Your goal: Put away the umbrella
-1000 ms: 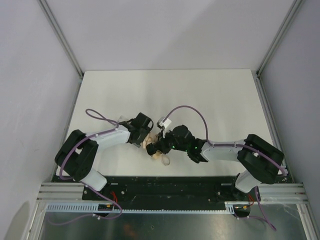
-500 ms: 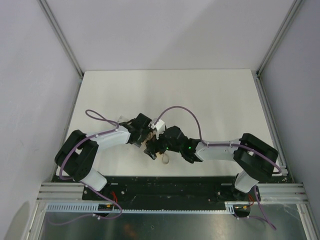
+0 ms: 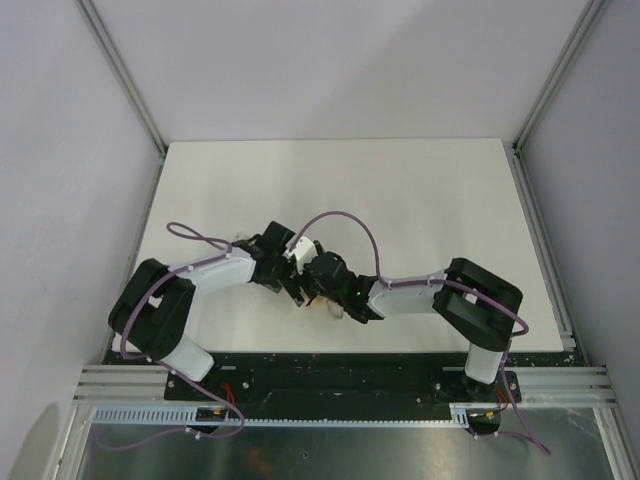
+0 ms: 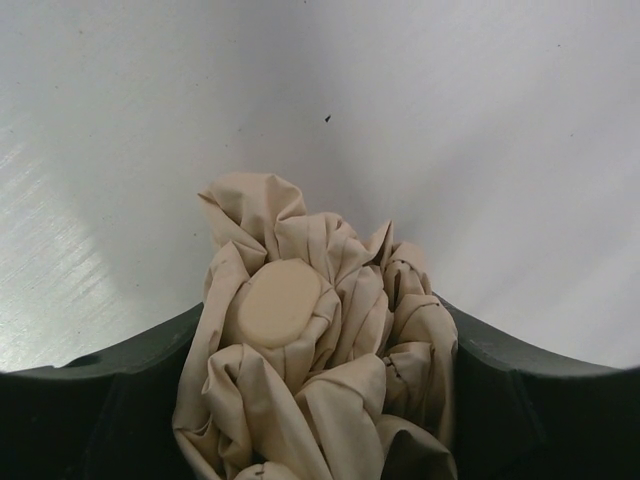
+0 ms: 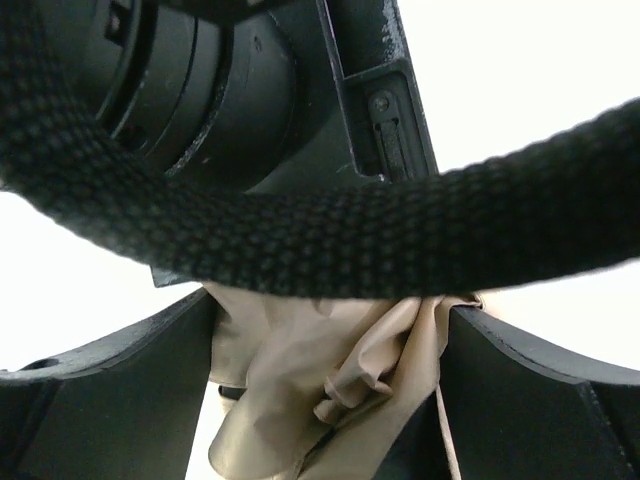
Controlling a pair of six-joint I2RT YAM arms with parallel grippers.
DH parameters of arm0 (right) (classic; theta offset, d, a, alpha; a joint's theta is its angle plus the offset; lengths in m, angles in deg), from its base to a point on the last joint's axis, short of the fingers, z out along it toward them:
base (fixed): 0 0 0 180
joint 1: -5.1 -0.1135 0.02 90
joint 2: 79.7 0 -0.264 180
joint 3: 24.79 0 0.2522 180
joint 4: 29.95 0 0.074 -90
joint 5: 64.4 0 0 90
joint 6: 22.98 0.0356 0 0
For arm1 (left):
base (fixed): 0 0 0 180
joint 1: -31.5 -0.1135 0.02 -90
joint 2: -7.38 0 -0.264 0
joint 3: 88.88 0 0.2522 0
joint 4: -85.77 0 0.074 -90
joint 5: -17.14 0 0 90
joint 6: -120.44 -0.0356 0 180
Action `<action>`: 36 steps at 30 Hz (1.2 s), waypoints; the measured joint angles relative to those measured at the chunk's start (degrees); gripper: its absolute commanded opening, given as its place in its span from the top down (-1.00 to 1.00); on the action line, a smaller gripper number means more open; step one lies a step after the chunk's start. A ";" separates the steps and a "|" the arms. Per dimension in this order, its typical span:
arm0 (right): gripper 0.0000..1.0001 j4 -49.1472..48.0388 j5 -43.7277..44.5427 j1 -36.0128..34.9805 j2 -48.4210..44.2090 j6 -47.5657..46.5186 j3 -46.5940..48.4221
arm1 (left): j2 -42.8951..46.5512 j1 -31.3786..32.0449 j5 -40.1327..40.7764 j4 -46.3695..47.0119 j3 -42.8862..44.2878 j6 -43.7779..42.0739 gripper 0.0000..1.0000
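Note:
The umbrella [image 3: 323, 307] is a crumpled bundle of tan-beige fabric near the table's front edge, mostly hidden under both grippers. In the left wrist view the umbrella [image 4: 330, 390] fills the gap between the dark fingers, its round tan cap [image 4: 275, 300] facing out. My left gripper [image 4: 320, 385] is shut on it. My right gripper [image 3: 318, 287] sits tight against the left gripper [image 3: 288, 272]. In the right wrist view the right gripper [image 5: 325, 390] stands wide, with loose folds of the umbrella [image 5: 290, 380] hanging between the fingers and a light gap at the left finger [image 5: 110, 400].
A black woven band [image 5: 350, 240] crosses close in front of the right wrist camera. Behind it is the left gripper's black body [image 5: 230, 90]. White table [image 3: 400, 200] stretches behind the arms, with grey walls and metal rails [image 3: 120, 70] on both sides.
The right arm has swung left, up against the left gripper. Its jaws have gone from shut to wide around the umbrella fabric. The left gripper has kept its hold.

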 measured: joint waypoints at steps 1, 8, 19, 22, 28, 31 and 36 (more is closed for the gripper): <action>-0.72 -0.42 0.28 -0.02 0.44 -0.13 0.24 | 0.04 -0.24 -0.46 0.00 0.00 -0.02 1.00; -0.71 -3.28 4.48 -1.11 2.99 -0.31 0.70 | 1.29 -1.18 -2.27 0.33 -0.46 -0.81 1.00; -0.74 -7.15 7.30 -3.15 4.39 -1.31 -4.98 | 1.97 -0.94 -5.18 1.57 -1.22 -2.60 1.00; -0.38 -8.15 7.28 -3.02 4.52 -1.36 -6.36 | 2.05 -0.94 -6.97 1.73 -1.33 -2.75 1.00; 0.82 -9.25 4.24 -1.18 4.61 -1.53 -6.69 | 2.25 -1.18 -8.98 2.95 -1.99 -2.49 0.21; 0.98 -9.53 1.09 0.17 3.91 -2.62 -6.69 | 3.50 -1.40 -9.29 5.25 -3.76 -2.32 -0.44; 1.00 -9.44 -3.98 1.49 3.82 -2.36 -6.78 | 6.84 -1.42 -9.86 10.19 -8.07 -2.25 -0.82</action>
